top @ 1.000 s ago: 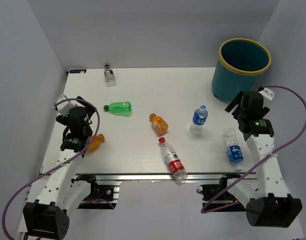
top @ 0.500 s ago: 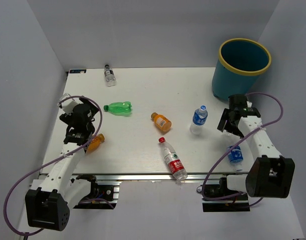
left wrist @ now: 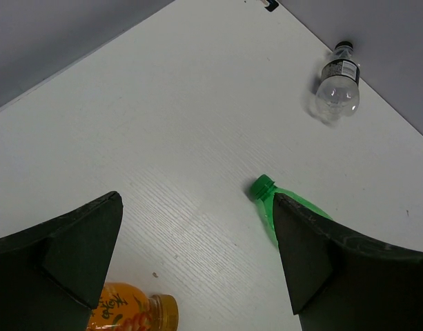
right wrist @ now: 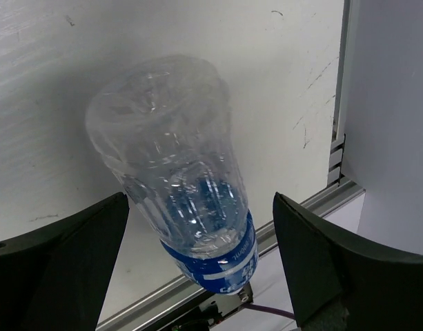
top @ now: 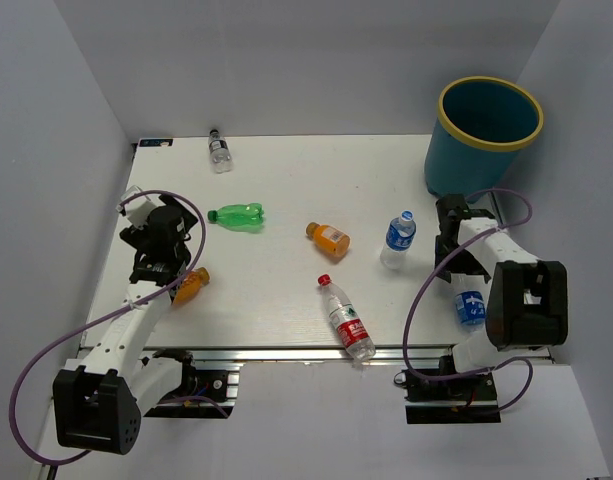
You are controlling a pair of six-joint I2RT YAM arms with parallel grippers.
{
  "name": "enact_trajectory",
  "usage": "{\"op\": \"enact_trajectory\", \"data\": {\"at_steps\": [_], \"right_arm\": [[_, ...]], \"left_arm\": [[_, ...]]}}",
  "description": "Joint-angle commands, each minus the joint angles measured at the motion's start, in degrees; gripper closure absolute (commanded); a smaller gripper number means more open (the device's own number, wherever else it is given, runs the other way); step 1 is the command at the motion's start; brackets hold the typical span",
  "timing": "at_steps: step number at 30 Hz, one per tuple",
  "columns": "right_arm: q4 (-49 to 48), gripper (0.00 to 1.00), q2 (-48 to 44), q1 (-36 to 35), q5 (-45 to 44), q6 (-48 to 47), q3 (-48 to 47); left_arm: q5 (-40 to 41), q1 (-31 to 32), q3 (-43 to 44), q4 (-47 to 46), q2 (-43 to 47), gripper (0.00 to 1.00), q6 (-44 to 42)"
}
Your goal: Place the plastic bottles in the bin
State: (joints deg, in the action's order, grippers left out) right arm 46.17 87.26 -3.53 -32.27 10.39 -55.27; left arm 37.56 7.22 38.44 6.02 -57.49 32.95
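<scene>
Plastic bottles lie scattered on the white table: a dark-capped clear bottle (top: 219,150) (left wrist: 337,83), a green bottle (top: 236,215) (left wrist: 266,196), an orange bottle (top: 329,237) mid-table, another orange bottle (top: 189,286) (left wrist: 132,312), a red-capped bottle (top: 346,318). One blue-labelled bottle (top: 398,240) stands upright. The second blue-labelled bottle (top: 469,303) (right wrist: 190,186) lies at the near right edge. My right gripper (top: 464,272) (right wrist: 201,207) hangs open over it, a finger on each side, not touching. My left gripper (top: 164,228) (left wrist: 197,207) is open and empty between the green bottle and the near orange one. The teal bin (top: 483,137) stands far right.
Grey walls close in the table (top: 286,180) on the left, back and right. A metal rail (right wrist: 197,293) runs along the near edge, just under the lying blue-labelled bottle. A small dark tag (top: 154,142) sits at the far left corner.
My right arm folded in, bringing its gripper from beside the bin down over the near blue-labelled bottle. The left gripper barely moved. The middle orange bottle drifted a little right.
</scene>
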Motion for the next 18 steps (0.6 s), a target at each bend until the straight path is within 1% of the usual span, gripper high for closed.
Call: {"op": "enact_trajectory", "data": {"at_steps": [1, 4, 6, 9, 10, 14, 15, 16, 18], "right_arm": [[-2.2, 0.11, 1.8, -0.2, -2.1, -1.8, 0.2], [-2.8, 0.11, 5.0, -0.1, -4.0, -1.2, 0.2], [-3.6, 0.11, 6.9, 0.1, -2.4, -0.9, 0.0], [-4.1, 0.19, 9.1, 0.1, 1.5, -0.8, -1.2], [-4.7, 0.24, 9.2, 0.1, 2.2, -0.8, -1.6], [-9.5, 0.35, 7.5, 0.2, 4.5, -1.3, -0.2], [-10.1, 0.4, 6.9, 0.1, 5.0, -1.3, 0.0], [-10.8, 0.51, 6.7, 0.1, 5.2, -1.1, 0.0], [-10.6, 0.62, 5.8, 0.2, 5.9, -0.6, -1.0]], "left_arm": [[1.7, -0.4, 1.9, 0.2, 1.2, 0.02, -0.5], [2.6, -0.5, 2.1, 0.8, 1.2, 0.02, -0.6], [3.1, -0.4, 2.1, 0.9, 1.3, 0.02, -0.6], [3.6, -0.4, 2.3, 1.3, 1.5, 0.02, -0.3], [3.9, -0.4, 2.3, 2.0, 1.5, 0.02, -0.2], [4.9, -0.4, 2.7, 2.9, 2.0, 0.02, 0.0], [4.9, -0.5, 2.5, 2.9, 2.5, 0.02, 0.1], [4.8, -0.4, 2.4, 2.7, 2.7, 0.02, 0.1], [4.2, -0.4, 2.3, 2.3, 3.3, 0.02, -0.1]]}}
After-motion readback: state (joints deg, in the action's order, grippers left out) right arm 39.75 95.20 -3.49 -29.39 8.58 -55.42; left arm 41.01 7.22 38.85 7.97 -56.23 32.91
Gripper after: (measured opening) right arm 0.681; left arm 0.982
